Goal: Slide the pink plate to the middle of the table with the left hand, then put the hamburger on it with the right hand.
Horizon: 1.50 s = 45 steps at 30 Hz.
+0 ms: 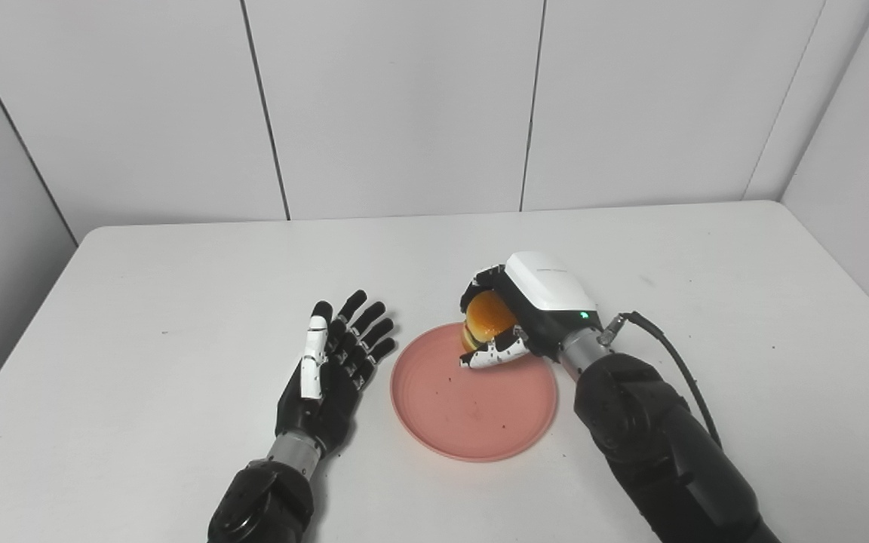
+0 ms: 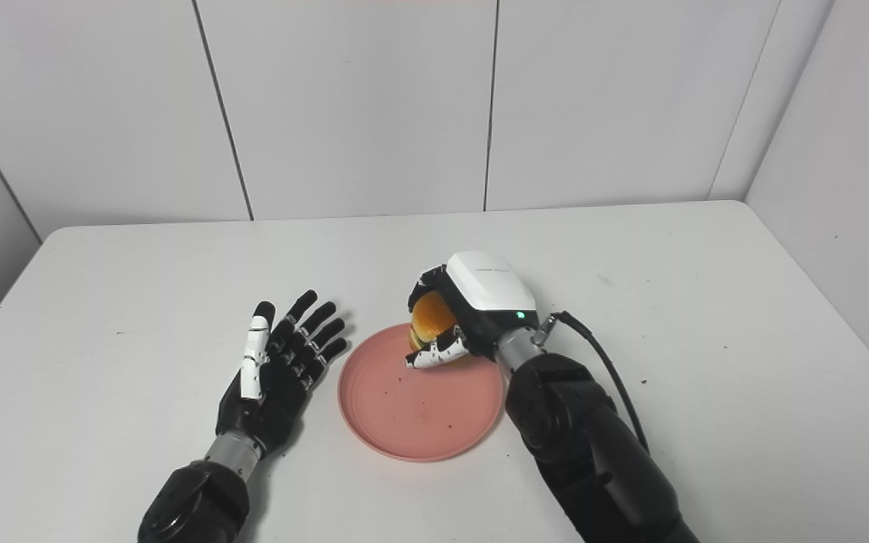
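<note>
A pink plate [image 1: 472,403] lies near the middle of the white table [image 1: 178,286]. My right hand [image 1: 525,309] is shut on the hamburger [image 1: 486,318], an orange bun with a dark layer, and holds it over the plate's far rim. I cannot tell whether the hamburger touches the plate. My left hand [image 1: 336,354] is open and empty, fingers spread, resting on the table just left of the plate and apart from it. The same scene shows in the right eye view, with the plate [image 2: 419,403], the hamburger [image 2: 431,320], the right hand [image 2: 472,305] and the left hand [image 2: 280,366].
Small dark crumbs lie on the plate's inside. White wall panels [image 1: 404,105] stand behind the table and along both sides. A black cable [image 1: 676,362] runs along my right forearm.
</note>
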Each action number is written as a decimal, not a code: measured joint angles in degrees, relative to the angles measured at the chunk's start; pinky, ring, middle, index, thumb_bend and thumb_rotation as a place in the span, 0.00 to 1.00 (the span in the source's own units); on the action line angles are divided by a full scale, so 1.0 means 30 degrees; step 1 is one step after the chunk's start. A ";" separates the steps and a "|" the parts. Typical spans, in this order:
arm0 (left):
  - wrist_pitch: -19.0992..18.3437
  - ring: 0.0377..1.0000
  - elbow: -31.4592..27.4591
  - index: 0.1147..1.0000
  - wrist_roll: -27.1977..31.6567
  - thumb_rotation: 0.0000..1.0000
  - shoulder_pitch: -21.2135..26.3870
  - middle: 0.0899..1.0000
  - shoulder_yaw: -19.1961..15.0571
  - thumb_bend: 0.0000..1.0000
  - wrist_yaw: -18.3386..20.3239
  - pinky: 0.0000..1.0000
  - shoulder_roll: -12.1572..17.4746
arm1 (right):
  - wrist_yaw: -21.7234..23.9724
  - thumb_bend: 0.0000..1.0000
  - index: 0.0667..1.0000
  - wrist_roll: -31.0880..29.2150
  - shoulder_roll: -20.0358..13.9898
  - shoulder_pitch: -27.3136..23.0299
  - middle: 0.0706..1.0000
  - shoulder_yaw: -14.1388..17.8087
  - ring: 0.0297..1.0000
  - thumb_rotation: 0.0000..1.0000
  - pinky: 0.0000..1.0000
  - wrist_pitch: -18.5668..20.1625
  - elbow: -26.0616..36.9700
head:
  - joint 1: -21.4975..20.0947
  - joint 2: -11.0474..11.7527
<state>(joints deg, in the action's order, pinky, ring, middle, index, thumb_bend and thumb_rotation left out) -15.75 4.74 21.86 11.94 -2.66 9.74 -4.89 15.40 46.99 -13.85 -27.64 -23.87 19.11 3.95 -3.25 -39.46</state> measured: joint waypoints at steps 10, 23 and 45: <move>-0.0013 0.89 -0.0069 0.89 -0.0267 1.00 0.0001 0.89 0.0065 0.54 -0.0186 0.90 -0.0080 | -0.0320 0.50 0.46 0.0097 0.0072 0.0308 0.41 -0.0777 0.34 0.14 0.28 -0.0933 -0.1225 | -0.0029 -0.0176; -0.0028 0.89 -0.0143 0.90 -0.0274 1.00 0.0001 0.89 0.0133 0.54 -0.0268 0.90 -0.0076 | -0.0703 0.50 0.45 0.0387 0.0334 0.0576 0.41 -0.1184 0.35 0.15 0.28 -0.1055 -0.1714 | 0.0000 -0.0322; -0.0195 0.92 -0.0287 0.91 -0.0329 1.00 0.0001 0.90 0.0295 0.55 -0.0545 0.90 -0.0074 | -0.0691 0.75 0.92 0.0907 -0.0010 0.0895 0.88 -0.1556 0.79 0.77 0.65 -0.2178 -0.1093 | 0.0000 -0.0352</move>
<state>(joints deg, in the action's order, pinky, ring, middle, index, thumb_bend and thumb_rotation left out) -16.33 3.88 20.87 11.95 -1.78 8.10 -5.11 13.32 49.71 -13.88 -24.96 -28.54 12.58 0.67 -3.25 -40.52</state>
